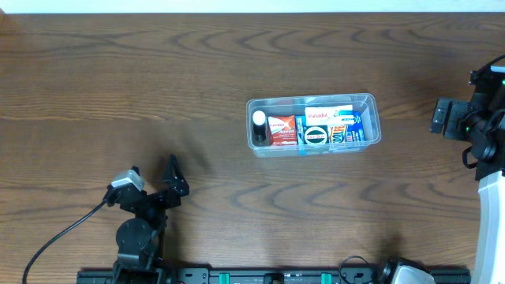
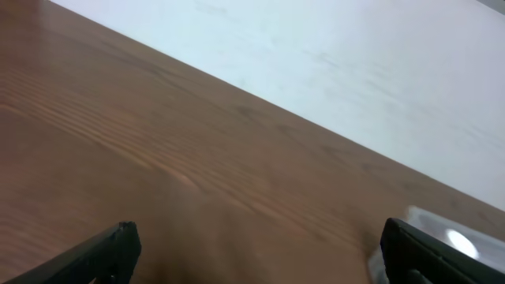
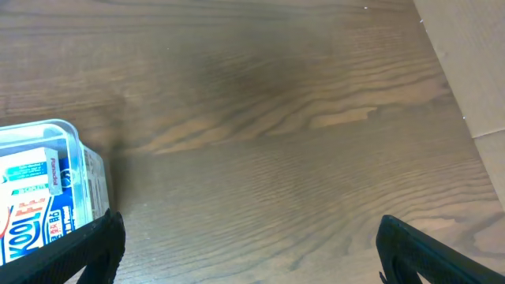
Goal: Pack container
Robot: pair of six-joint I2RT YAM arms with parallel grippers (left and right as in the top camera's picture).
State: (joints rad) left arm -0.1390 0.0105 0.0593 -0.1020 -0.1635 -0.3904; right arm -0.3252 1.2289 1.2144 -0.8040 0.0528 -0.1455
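Note:
The clear plastic container sits on the wooden table right of centre. It holds several small boxes packed side by side, among them a red one and blue-and-white ones, plus a small dark bottle with a white cap at its left end. My left gripper is open and empty at the front left, far from the container. My right gripper is open and empty just right of the container. The container's corner shows in the right wrist view and blurred in the left wrist view.
The table's far edge runs along the top of the overhead view. A black cable trails from the camera on the left gripper at the front left. A light board borders the table in the right wrist view.

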